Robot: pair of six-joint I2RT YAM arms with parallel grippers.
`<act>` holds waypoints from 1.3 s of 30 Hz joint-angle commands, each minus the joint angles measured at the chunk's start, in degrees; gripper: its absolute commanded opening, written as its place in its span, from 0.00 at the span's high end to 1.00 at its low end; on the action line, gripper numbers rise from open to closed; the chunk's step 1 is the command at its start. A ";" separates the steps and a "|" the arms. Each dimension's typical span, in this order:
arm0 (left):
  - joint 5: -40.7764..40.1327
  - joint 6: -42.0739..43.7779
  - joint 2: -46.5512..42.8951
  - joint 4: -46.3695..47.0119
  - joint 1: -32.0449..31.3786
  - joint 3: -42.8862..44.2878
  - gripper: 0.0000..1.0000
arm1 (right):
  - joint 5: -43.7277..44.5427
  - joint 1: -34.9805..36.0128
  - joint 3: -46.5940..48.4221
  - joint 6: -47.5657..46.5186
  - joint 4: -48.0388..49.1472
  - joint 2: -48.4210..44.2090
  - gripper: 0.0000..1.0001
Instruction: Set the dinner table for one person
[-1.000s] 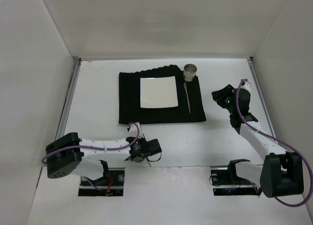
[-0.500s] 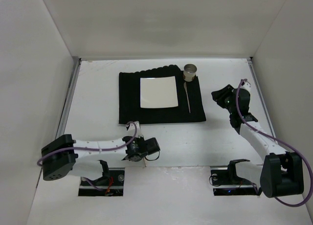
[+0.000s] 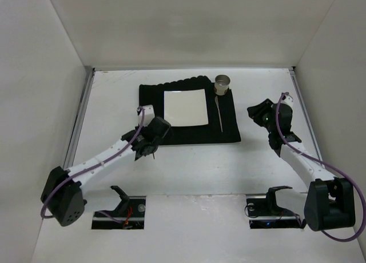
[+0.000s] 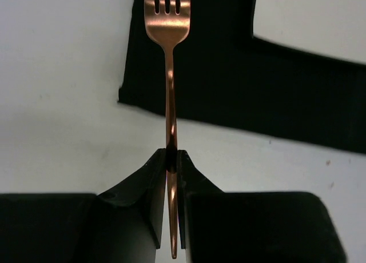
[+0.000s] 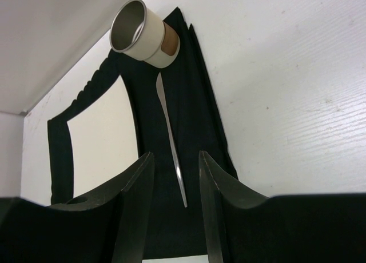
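Observation:
The white dinner table carries a black ribbed mat with a white square plate, a slim silver knife right of the plate, and a metal cup at the mat's far right corner. My left gripper is shut on a copper fork by its handle, tines over the mat's near left corner. My right gripper is open and empty, right of the mat; the knife, the cup and the plate lie ahead of it.
White walls enclose the table on three sides. Metal rails run along the left edge and the right edge. Both arm bases sit at the near edge.
My left gripper has moved away from the near edge up and left to the mat's near left corner, carrying the fork. The right arm has not moved.

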 commanded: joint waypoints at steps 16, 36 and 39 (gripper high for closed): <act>9.51 27.01 30.87 16.39 17.09 23.82 0.98 | 0.01 1.40 0.77 -0.32 3.93 2.11 0.57; 9.78 26.65 41.07 17.71 18.23 24.80 0.96 | -0.16 1.40 0.50 -0.24 4.02 1.50 0.57; 9.43 26.66 41.69 17.62 18.58 24.44 0.95 | -0.16 1.40 0.50 -0.15 4.02 1.50 0.57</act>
